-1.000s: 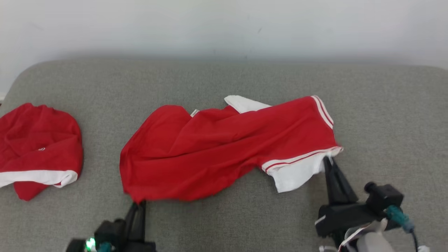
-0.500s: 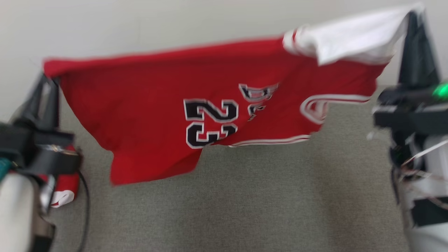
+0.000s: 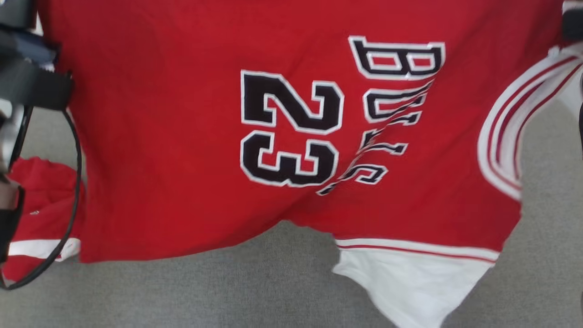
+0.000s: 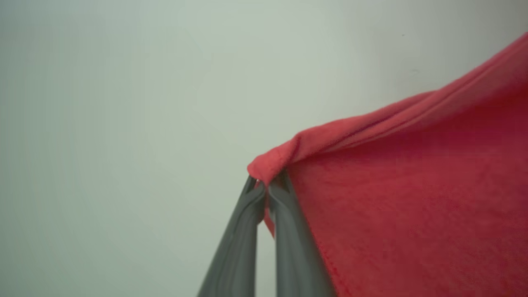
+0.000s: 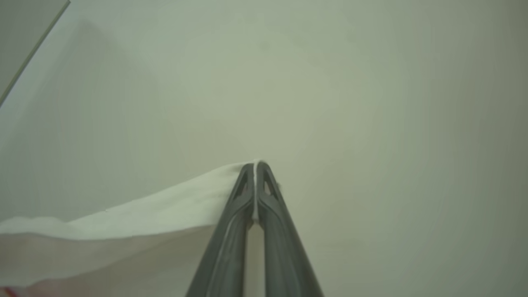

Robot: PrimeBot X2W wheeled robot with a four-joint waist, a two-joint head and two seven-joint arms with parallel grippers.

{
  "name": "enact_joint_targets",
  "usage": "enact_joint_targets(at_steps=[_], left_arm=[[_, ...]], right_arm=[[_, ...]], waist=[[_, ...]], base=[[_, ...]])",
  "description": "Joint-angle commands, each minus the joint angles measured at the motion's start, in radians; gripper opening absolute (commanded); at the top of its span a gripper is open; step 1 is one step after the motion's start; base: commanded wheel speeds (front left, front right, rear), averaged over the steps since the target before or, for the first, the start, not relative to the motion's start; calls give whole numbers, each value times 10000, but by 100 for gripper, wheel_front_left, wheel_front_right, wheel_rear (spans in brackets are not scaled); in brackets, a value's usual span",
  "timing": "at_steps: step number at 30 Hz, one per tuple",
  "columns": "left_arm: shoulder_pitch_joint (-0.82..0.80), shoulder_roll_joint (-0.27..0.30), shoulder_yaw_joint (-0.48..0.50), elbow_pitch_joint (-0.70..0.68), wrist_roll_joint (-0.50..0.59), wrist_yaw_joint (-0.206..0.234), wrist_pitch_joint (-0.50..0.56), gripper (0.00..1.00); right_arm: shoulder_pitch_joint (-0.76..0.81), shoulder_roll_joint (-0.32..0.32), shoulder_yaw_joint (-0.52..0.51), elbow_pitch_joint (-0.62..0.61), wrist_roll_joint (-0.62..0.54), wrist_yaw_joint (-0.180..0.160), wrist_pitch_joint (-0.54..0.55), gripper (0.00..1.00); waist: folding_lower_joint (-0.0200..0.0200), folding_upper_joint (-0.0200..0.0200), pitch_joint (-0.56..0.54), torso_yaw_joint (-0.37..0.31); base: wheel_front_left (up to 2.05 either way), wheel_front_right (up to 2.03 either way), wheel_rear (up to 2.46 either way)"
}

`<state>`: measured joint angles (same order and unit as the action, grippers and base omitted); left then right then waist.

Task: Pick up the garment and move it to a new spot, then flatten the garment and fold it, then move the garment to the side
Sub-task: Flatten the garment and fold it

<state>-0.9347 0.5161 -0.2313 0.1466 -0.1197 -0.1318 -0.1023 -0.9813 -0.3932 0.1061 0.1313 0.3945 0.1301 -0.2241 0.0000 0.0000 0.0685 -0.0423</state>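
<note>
Clamping one jersey (image 3: 182,136), two sets of jaws; perhaps one second garment (image 3: 41,196).

**Setting:** plain indoor room, looking like a clothes-folding station; whether home or lab cannot be told.

**Evidence:**
- A grey woven upholstered surface (image 3: 273,291) is spreading across the lower head view.
- A bare pale wall (image 4: 123,103) is standing behind.
- A red jersey (image 3: 159,136) is hanging above the surface.
- A second red-and-white garment (image 3: 41,200) is lying on the surface at the left.

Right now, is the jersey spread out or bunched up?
Spread out: the jersey hangs wide between the left gripper and right gripper, its 23 fully showing.
</note>
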Motion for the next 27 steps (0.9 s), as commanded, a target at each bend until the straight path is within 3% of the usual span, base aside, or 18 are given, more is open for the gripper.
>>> enact_joint_targets(at_steps=[1,12,19,27], left_arm=[[-258,-66,-67,143,-76,29,-28,0],[-3125,-660,-924,1670,575,83,-164,0],[-5672,-894,-1386,3348,1251,66,-646,0],[-7182,-938,-1452,4617,1489,332,-1208,0]], right_arm=[[-293,-22,130,161,-48,8,38,0],[-3769,-400,485,1745,-835,8,-123,0],[-5924,-486,-41,3481,-1509,8,-369,0],[-7101,-783,-355,4261,-2084,7,-403,0]], waist=[[0,0,1129,-7],[0,0,4438,-29],[0,0,5071,-141],[0,0,5733,-227]], base=[[0,0,0],[0,0,0],[0,0,0],[0,0,0]])
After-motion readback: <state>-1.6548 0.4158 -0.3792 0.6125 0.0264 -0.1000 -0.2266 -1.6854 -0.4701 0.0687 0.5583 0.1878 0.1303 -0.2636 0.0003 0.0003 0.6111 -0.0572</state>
